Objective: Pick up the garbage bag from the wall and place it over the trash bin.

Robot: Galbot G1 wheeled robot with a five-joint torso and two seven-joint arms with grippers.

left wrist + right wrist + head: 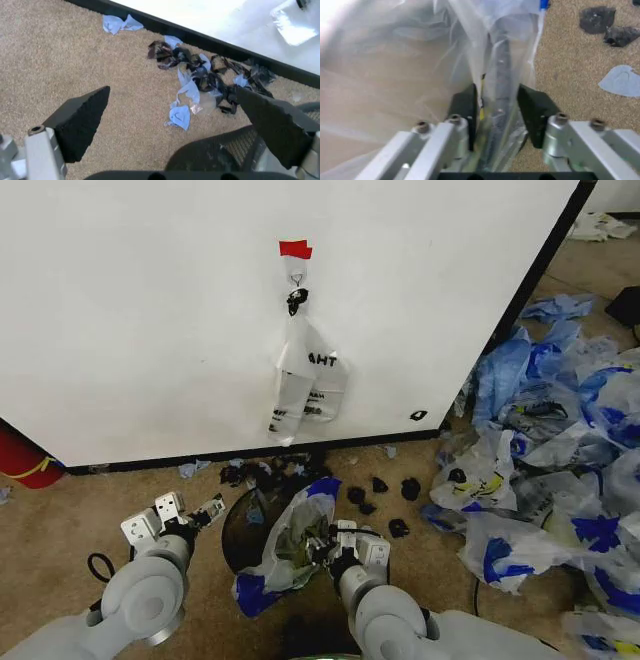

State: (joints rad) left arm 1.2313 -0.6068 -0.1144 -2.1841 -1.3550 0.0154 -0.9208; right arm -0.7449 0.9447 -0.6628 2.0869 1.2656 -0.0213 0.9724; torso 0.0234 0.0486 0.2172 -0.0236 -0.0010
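My right gripper (495, 108) has its jaws straddling the rim of the small round black mesh trash bin (250, 525), with a fold of the thin translucent white plastic garbage bag (290, 545) with blue patches between them — whether they press on the plastic or merely stand around it, I cannot tell. The bag lies crumpled over the bin's near side, part of the mouth still uncovered, so I judge the step in hand is stretching the bag's opening over the rim. My left gripper (200, 515) hovers just beside the bin's other side, jaws released and wide, holding nothing. Next I would need to catch the free edge with those jaws and draw it across the bare rim. Beyond lie black and blue plastic scraps (200, 75) on the tan carpet floor (75, 56), then the plain white wall (150, 300) — a narrower white bag (305, 380) hangs from its hook.
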